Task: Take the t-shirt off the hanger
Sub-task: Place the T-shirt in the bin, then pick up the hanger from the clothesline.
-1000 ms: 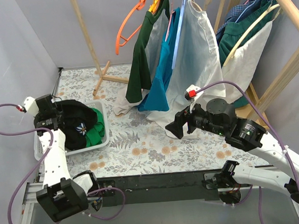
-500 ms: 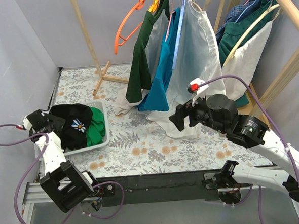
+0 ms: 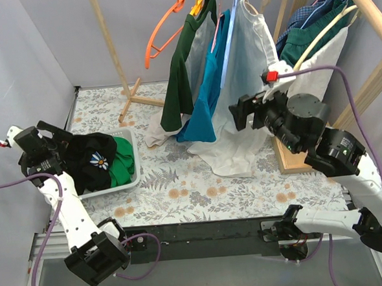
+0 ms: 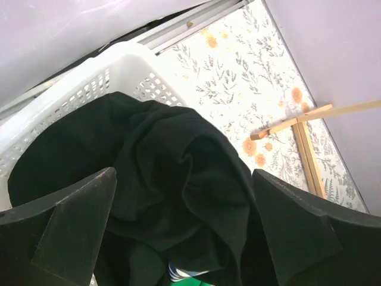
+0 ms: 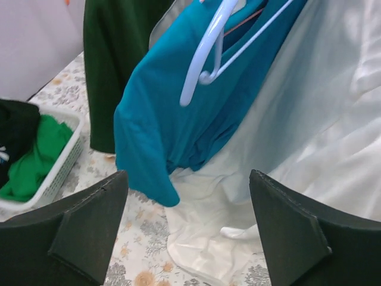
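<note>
Hanging askew, teal t-shirt (image 5: 155, 119) drapes pink hanger (image 5: 211, 39).

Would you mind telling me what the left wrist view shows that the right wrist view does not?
Only the left wrist view shows the rack's wooden foot. Only the right wrist view shows the teal t-shirt, a pale blue hanger, the dark green garment and the white garment. Both show the white basket, the black garment inside it, and the floral tablecloth.

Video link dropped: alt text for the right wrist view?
The open right gripper faces a teal t-shirt hanging between a dark green garment and a white shirt, a pale blue hanger in front. White basket lower left.
</note>
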`<state>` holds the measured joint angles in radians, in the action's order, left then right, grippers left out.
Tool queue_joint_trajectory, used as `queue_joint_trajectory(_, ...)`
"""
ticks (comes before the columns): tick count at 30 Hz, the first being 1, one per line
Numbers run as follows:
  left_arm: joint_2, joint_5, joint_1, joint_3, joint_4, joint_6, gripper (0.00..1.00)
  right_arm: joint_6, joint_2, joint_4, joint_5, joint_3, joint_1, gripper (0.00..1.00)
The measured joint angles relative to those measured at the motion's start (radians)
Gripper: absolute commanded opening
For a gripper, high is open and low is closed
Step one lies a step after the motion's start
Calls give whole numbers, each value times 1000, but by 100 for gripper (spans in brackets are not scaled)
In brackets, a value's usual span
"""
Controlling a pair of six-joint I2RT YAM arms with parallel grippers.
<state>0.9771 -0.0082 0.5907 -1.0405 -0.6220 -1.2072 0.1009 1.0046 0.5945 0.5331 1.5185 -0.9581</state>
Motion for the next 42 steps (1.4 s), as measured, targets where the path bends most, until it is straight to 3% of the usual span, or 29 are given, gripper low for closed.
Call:
queue_joint_trajectory(6, -5, 119, -43, -92, -21, 46, 98, -66, 201, -3, 78, 335, 16, 77)
queue_joint_trajectory(12, -6, 245, -165, -166, -11, 119, 98, -137, 359, -8, 134, 543, 80, 85)
queue_joint_trajectory(19, 18, 346, -262, -184, 2, 173, 98, -152, 427, 40, 72, 634, 304, 87)
queue_joint_trajectory(25, 42, 381, -312, -198, 6, 197, 96, -102, 458, 90, -104, 641, 509, 76)
queue_joint_trajectory(30, 44, 414, -327, -199, 26, 198, 96, -37, 519, 117, -270, 653, 632, 64)
queue_joint_trajectory(33, 46, 418, -327, -199, 31, 198, 96, -16, 549, 126, -331, 653, 650, 48)
queue_joint_trajectory(34, 47, 418, -327, -199, 32, 198, 96, -8, 556, 129, -348, 653, 650, 35)
queue_joint_trajectory(37, 50, 417, -327, -198, 32, 198, 96, 9, 566, 133, -391, 652, 650, 11)
queue_joint_trajectory(39, 50, 417, -327, -198, 32, 198, 96, 14, 566, 133, -399, 652, 649, 1)
queue_joint_trajectory(42, 50, 417, -327, -198, 33, 198, 96, 24, 566, 133, -397, 652, 650, 1)
